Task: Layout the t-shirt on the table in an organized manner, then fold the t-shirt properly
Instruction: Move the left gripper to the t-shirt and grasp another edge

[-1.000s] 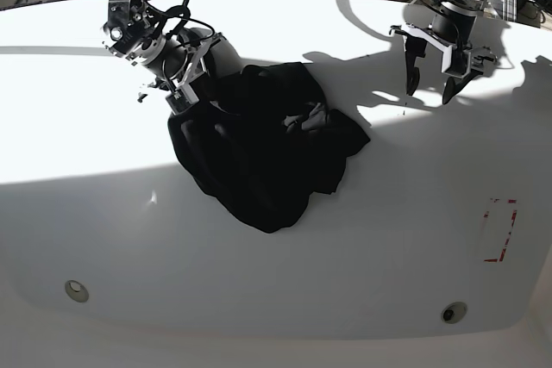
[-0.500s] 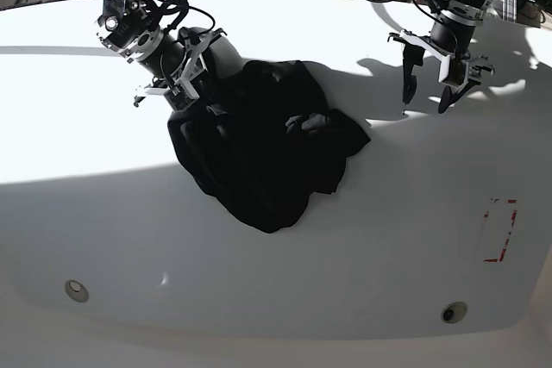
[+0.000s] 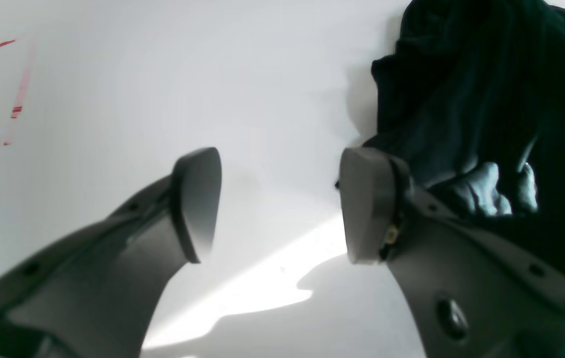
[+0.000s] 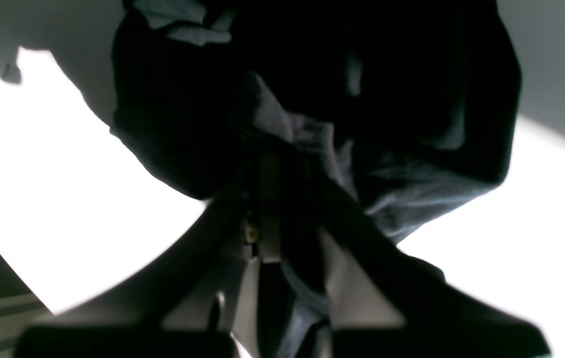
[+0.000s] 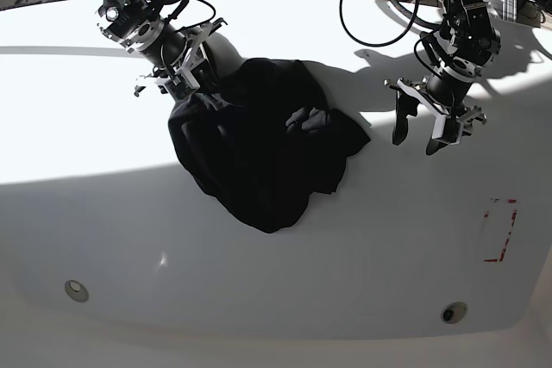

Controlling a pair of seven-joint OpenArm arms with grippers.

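T-shirt [image 5: 259,144]: pinched in right end effector [image 5: 191,84] | left end effector [image 5: 421,131]: jaws apart, beside it

The base view looks steeply down on the whole table [image 5: 388,239] and both my arms. My wrist views look down past my own fingers from much nearer; both share the shirt [image 5: 267,144], the left catching it only at its side.

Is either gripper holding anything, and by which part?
The right gripper pinches a bunched fold of the t-shirt; the left gripper holds nothing.
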